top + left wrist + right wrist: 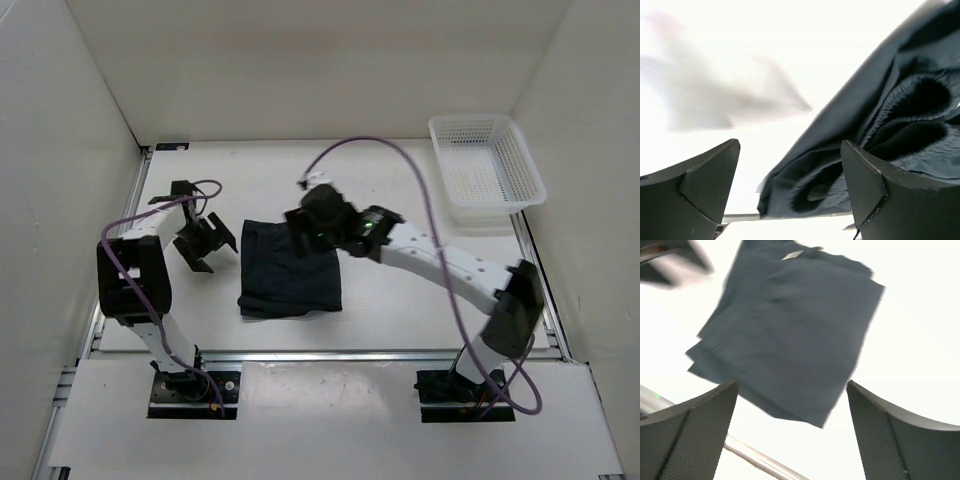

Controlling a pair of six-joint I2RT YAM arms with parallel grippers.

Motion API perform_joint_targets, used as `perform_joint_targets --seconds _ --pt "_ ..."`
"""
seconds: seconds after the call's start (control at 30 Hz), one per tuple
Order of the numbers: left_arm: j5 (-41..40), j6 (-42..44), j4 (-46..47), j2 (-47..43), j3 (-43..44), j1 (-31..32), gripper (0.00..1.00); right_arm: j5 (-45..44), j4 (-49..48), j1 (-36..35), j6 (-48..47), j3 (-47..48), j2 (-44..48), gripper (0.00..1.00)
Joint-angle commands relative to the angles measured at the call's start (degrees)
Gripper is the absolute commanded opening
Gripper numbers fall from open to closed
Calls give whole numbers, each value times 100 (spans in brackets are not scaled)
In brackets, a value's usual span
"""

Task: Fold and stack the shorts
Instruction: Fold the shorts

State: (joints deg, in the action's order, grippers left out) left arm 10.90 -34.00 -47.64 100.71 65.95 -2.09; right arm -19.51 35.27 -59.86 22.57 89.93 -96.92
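Left arm: elbow folded, left gripper (pixel 790 145) low, just left of the shorts; black wedge fingers (pixel 705 185) spread wide, empty.
Shorts (pixel 290 272): dark navy soft fabric, folded into a rough rectangle, flat mid-tabletop (pixel 400 310).
Right arm: stretched leftward, right gripper (pixel 791 385) above the shorts' far right corner; textured fingers (pixel 690 435) wide apart, empty.

Bare table (pixel 400 300) lies open on every side of the folded shorts (pixel 290 275). The white mesh basket (pixel 470 121) fills the far right corner; white walls (pixel 320 60) close left, right and far sides.
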Motion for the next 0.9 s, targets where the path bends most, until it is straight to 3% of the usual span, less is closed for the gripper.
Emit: perform_joint_targets --seconds 0.0,0.03,0.07,0.17,0.27,0.3,0.33,0.4,0.5,0.53,0.63,0.73,0.87 --pt "-290 218 -280 -770 163 -213 92 77 -328 692 554 -843 788 90" --pt "-351 218 -333 -833 303 -213 85 157 -327 808 634 -1072 894 86" --pt "-403 279 -334 -885 374 -126 82 253 -327 922 739 -1448 1051 76" --pt "-457 428 -492 -1035 568 269 74 814 -327 1431 1065 -2003 1246 59" --pt "-587 569 -632 -1035 716 786 77 1246 -389 1687 1206 -2164 1194 61" --pt "-658 622 -633 -983 769 919 81 1369 -389 1827 1206 -2242 1193 72" --pt "-711 622 -685 -983 770 1060 81 1571 -389 1880 1206 -2243 1124 73" --pt "-764 727 -685 -921 831 1420 79 1783 -389 2047 1206 -2243 1035 70" --pt "-764 728 -633 -650 831 1668 60 2239 -389 2110 1137 -2165 676 48" --pt "-764 728 -581 -422 831 1668 55 2354 -441 2110 1084 -2016 440 33" --pt "-834 728 -440 9 831 1668 37 2540 -521 2039 1022 -1578 -157 16" --pt "-1080 728 -439 537 893 1668 23 2619 -521 1907 942 -1059 -755 10" --pt "-1081 666 -334 591 831 1545 23 2540 -573 1907 942 -662 -1442 8"
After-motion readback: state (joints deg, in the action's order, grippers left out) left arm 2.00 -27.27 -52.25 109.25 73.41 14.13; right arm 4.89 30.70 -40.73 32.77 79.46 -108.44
